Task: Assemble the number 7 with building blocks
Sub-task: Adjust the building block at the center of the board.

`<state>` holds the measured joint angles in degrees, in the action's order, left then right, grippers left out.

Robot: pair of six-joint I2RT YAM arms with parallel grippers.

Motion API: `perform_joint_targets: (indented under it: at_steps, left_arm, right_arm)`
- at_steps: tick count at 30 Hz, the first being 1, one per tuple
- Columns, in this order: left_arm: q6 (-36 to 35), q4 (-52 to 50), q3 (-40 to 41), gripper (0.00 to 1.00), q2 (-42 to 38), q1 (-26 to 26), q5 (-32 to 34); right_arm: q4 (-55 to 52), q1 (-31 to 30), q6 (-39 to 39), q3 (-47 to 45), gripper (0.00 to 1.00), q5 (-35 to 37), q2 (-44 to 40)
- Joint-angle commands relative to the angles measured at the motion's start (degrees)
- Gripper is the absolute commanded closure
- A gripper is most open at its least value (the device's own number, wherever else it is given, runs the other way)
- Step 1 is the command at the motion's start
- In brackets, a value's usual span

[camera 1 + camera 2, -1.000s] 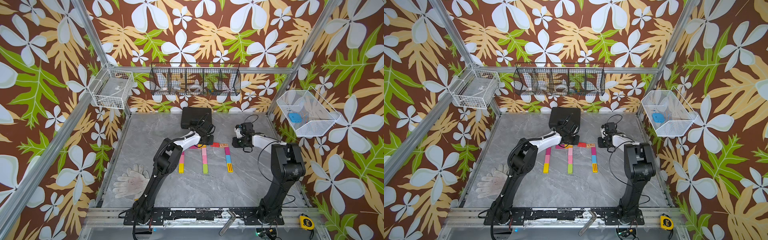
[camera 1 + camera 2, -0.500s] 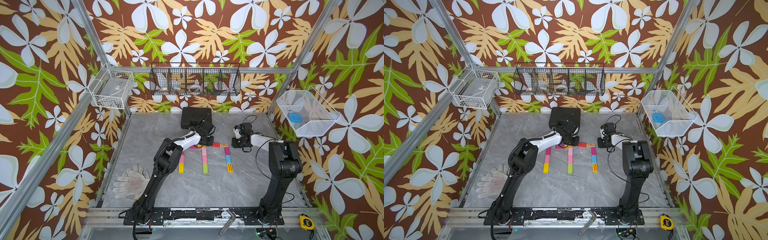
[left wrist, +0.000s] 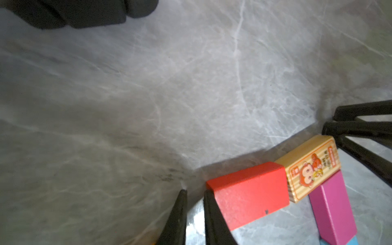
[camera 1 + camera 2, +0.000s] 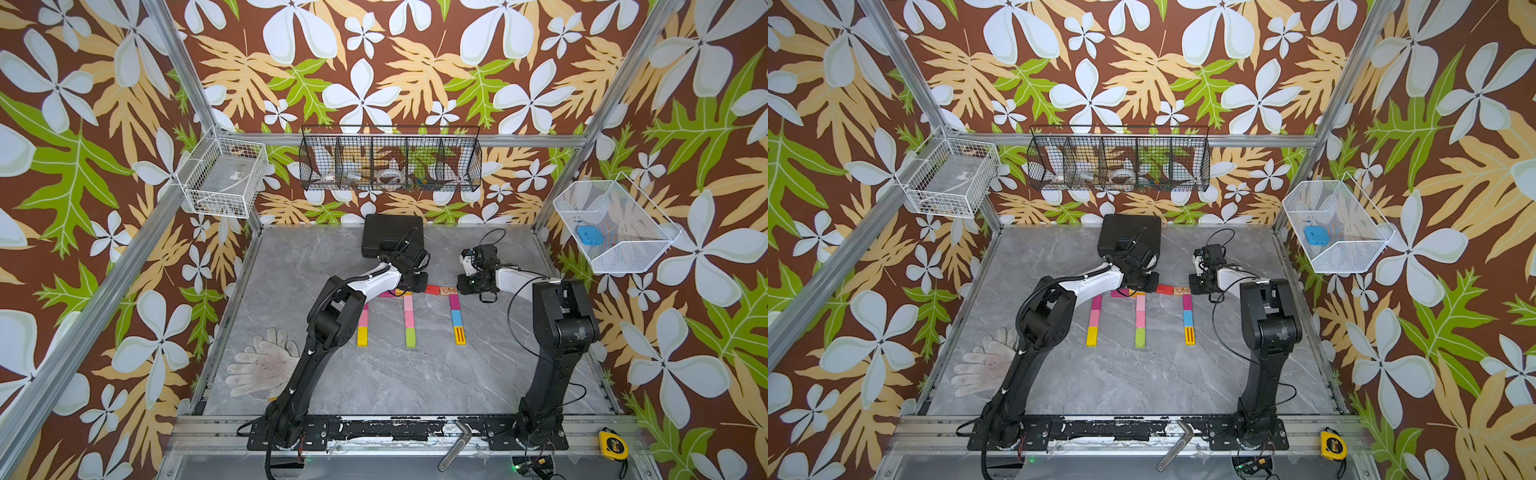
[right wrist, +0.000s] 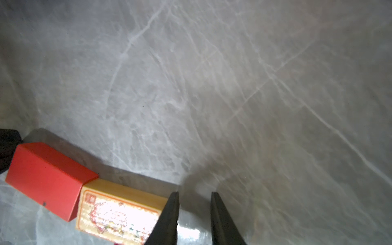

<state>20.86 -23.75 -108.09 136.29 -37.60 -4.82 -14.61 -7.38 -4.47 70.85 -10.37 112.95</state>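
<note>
The building blocks lie flat on the grey table as three coloured columns (image 4: 409,322) under a top row. In that row a red block (image 4: 432,289) (image 3: 250,195) (image 5: 46,176) abuts a wood block with a monkey print (image 4: 449,291) (image 3: 311,167) (image 5: 118,212); a magenta block (image 3: 333,210) heads the column below it. My left gripper (image 4: 415,281) (image 3: 194,192) stands at the red block's outer end, one finger against it. My right gripper (image 4: 464,286) (image 5: 195,193) stands at the wood block's outer end, one finger touching it. Both are nearly shut, a narrow slit showing only table.
A black case (image 4: 390,237) lies at the back behind the left gripper. White gloves (image 4: 262,365) lie at the front left. A wrench and a tape measure (image 4: 613,444) rest on the front rail. Wire baskets (image 4: 390,160) hang on the walls.
The right arm's elbow has shifted a little to the left. The left arm and the blocks look much the same.
</note>
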Motion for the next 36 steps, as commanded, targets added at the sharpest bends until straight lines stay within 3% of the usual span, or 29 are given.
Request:
perform_joint_targets:
  at_steps: [1, 18, 36]
  left_arm:
    - [0.1, -2.4, 0.5, 0.82, -0.4, 0.1, -0.1]
    - [-0.2, -4.5, 1.3, 0.82, -2.0, 0.1, 1.9]
    - [-2.6, -5.3, -1.0, 0.81, -0.8, -0.1, -2.3]
  right_arm:
    - [-2.9, 0.0, -0.1, -0.4, 0.74, 1.0, 0.2]
    - [-2.7, 0.0, -0.5, -1.4, 0.74, 2.0, -1.1]
    - [-2.7, 0.0, -0.5, -1.7, 0.73, 1.6, -1.6]
